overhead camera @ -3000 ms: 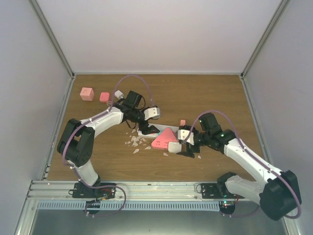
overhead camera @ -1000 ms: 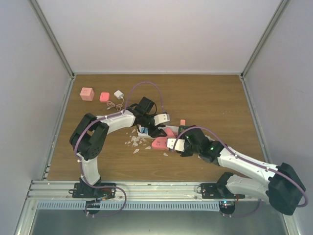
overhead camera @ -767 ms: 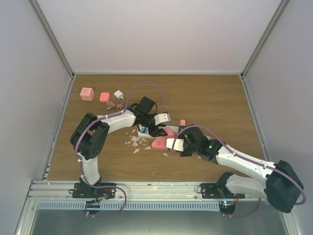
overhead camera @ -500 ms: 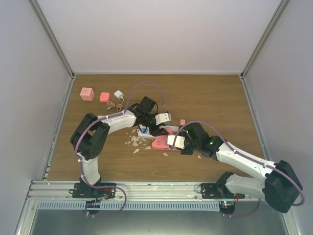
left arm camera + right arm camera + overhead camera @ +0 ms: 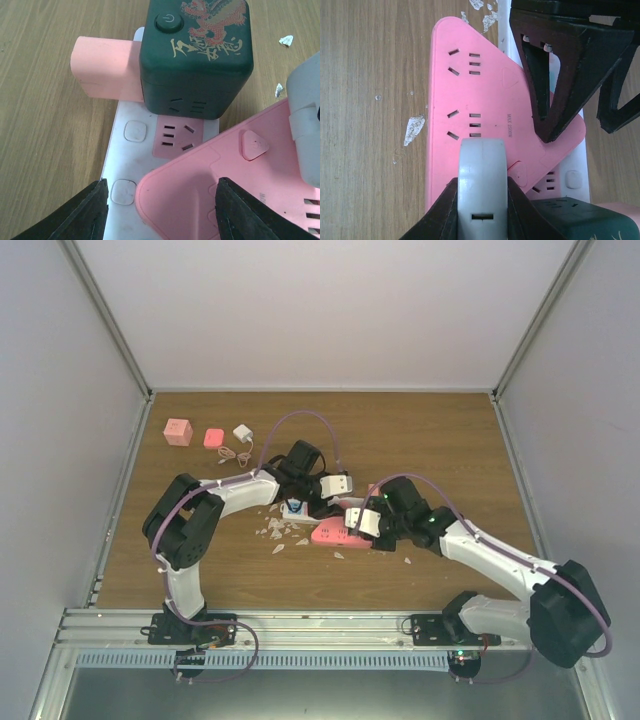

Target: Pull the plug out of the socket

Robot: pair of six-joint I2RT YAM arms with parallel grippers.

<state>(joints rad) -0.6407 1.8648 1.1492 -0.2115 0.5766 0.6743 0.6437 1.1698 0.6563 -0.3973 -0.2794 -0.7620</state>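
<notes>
Your R gripper [image 5: 482, 202] is clamped tight on 1 white plug [image 5: 481, 170], which sits in 1 pink triangular adapter [image 5: 470, 95]. Your L gripper [image 5: 162, 200] has its jaws apart and holds nothing, poised over that adapter's corner and the 1 white power strip [image 5: 122, 150] beneath it, mid-table. Also on the strip: 1 dark green cube adapter [image 5: 195, 65] w/ 1 pink block [image 5: 102, 67] touching its side. White flakes [image 5: 413, 129] lie beside the triangle. Far left on the table [image 5: 420, 440]: 1 pink cube [image 5: 178, 431], 1 smaller pink block [image 5: 213, 438], 1 white charger [image 5: 243, 432] w/ cord.
</notes>
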